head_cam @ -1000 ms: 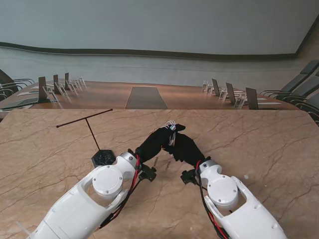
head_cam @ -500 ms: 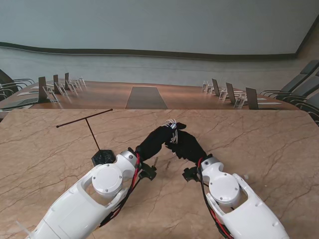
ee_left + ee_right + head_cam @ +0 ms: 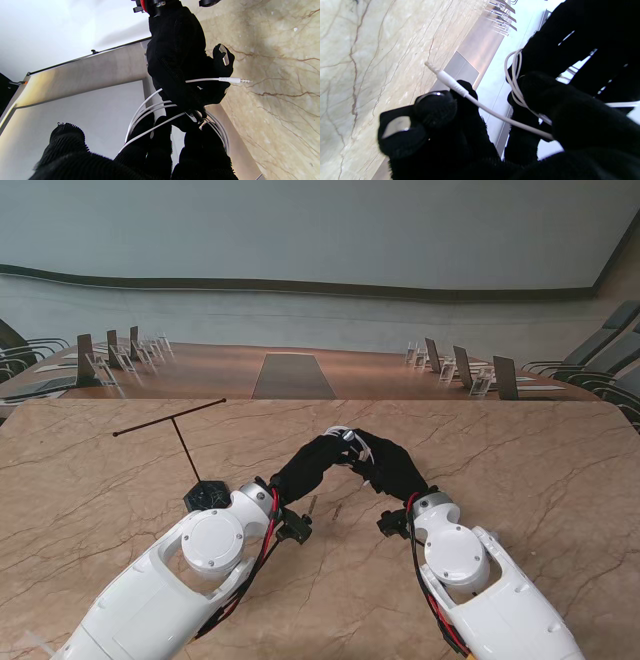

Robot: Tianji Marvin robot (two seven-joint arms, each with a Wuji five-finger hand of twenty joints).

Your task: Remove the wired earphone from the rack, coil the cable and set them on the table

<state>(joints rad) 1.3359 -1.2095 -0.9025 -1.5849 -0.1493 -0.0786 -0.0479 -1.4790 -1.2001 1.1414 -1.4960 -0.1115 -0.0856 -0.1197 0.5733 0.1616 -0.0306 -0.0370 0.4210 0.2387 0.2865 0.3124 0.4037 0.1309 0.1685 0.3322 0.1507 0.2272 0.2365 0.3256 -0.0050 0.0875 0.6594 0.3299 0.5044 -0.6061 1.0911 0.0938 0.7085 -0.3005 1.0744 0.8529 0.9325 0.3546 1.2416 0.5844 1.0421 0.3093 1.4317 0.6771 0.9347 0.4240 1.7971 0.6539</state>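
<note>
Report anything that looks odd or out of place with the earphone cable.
The white earphone cable loops around the left hand's black-gloved fingers, but its metal plug end sticks out loose past the right hand.

I'm looking at a beige marble table (image 3: 520, 470) veined in thin brown and rust lines, paler cream in my wrist views. My left hand (image 3: 318, 459) and right hand (image 3: 388, 467) are both gloved in black knit fabric. The earphone cable (image 3: 147, 110) looped between them is white, and its plug (image 3: 233, 80) is white with a silver metal tip. My forearm shells (image 3: 215, 545) are glossy white, with red and black wires running along the wrists. The rack (image 3: 200, 480) is black: thin black rods on a black base. Farther from me, a brown wooden conference table (image 3: 220, 370) with a grey centre panel (image 3: 292, 376), and a pale grey-blue wall (image 3: 320, 230) behind.
</note>
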